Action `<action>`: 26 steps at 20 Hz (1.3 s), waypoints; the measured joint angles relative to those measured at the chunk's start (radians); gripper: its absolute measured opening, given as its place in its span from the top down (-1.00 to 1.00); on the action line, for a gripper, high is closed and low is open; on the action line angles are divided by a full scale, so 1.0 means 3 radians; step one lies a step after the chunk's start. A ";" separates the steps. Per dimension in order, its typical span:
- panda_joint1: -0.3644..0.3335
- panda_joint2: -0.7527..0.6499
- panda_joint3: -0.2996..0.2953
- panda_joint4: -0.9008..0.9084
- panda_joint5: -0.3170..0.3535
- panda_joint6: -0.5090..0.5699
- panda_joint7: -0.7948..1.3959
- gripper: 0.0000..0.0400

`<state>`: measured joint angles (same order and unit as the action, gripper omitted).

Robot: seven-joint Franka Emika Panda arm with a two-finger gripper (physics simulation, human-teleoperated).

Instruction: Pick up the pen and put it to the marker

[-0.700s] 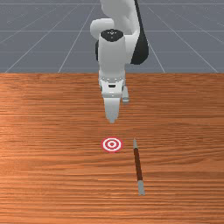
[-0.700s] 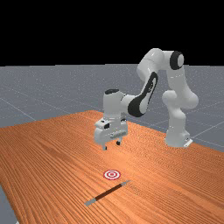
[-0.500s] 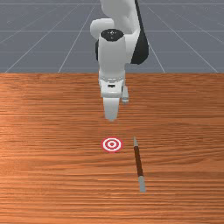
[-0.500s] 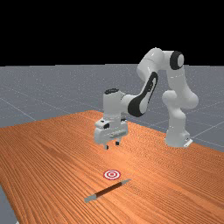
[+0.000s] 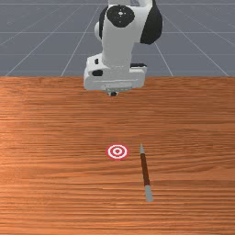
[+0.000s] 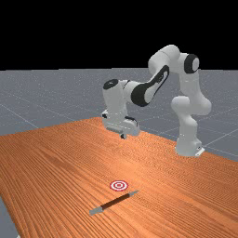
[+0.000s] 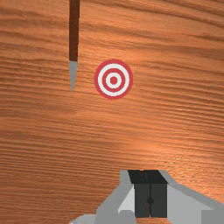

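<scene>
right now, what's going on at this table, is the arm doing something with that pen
Nothing is being held at this moment. The Panda arm has its gripper raised above the wooden table, the jaws shut with nothing between them. The brown pen with grey ends lies on the table, on the front view's right of the red-and-white bullseye marker and apart from it. The job is to bring the pen to the marker, so that is not yet done.

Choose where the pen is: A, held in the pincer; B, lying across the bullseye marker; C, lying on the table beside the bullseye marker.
C: wood shows between the pen and the bullseye marker, and the pincer hangs above the table, away from both.
</scene>
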<state>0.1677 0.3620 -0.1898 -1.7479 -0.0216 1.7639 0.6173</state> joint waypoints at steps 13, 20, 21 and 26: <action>-0.0009 0.1304 0.0179 0.1464 0.0393 0.0191 0.0375 -0.88; 0.0015 0.2073 0.0269 0.2010 0.0475 0.0356 0.0476 -1.00; 0.0005 0.2141 0.0272 0.2072 0.0483 0.0361 0.0481 -1.00; -0.0043 0.2391 0.0282 0.2402 0.0513 0.0398 0.0503 -1.00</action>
<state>0.1548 1.0792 -0.1051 -1.0272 0.1324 1.8833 0.7683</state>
